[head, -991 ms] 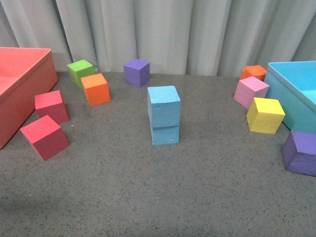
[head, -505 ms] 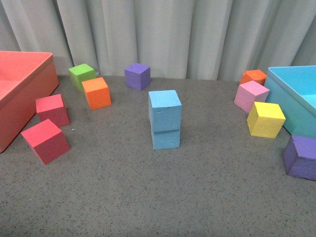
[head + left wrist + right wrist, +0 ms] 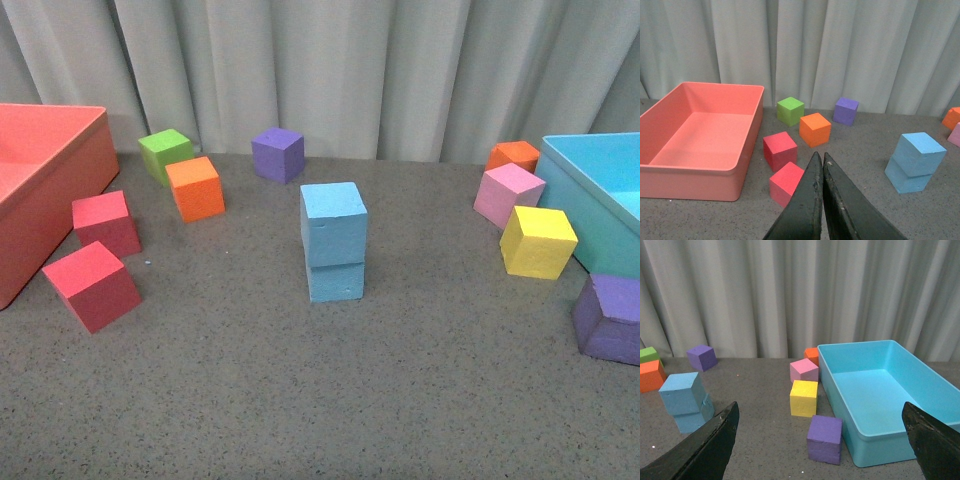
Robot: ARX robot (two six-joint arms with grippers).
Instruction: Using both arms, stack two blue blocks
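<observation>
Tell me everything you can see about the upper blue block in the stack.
The upper blue block is a light sky-blue cube that looks like matte foam, with slightly rough edges. It sits upright on the lower blue block, touching only that one. It is turned a little and overhangs it slightly, so the faces do not line up. The stack stands near the middle of the grey table, apart from every other cube. No hand touches it.

A: What colours are the cubes on the speckled grey tabletop [image 3: 300, 400]?

B: Two light blue blocks [image 3: 334, 242], two red cubes [image 3: 92, 285], two orange [image 3: 195, 187], two purple [image 3: 277, 153], one green, pink [image 3: 508, 194] and yellow [image 3: 537, 240].

A: And the bins?

B: One salmon-red bin [image 3: 50, 190], one turquoise bin [image 3: 590, 190]. Pale grey curtain [image 3: 330, 70] behind; black end effectors [image 3: 820, 200].
</observation>
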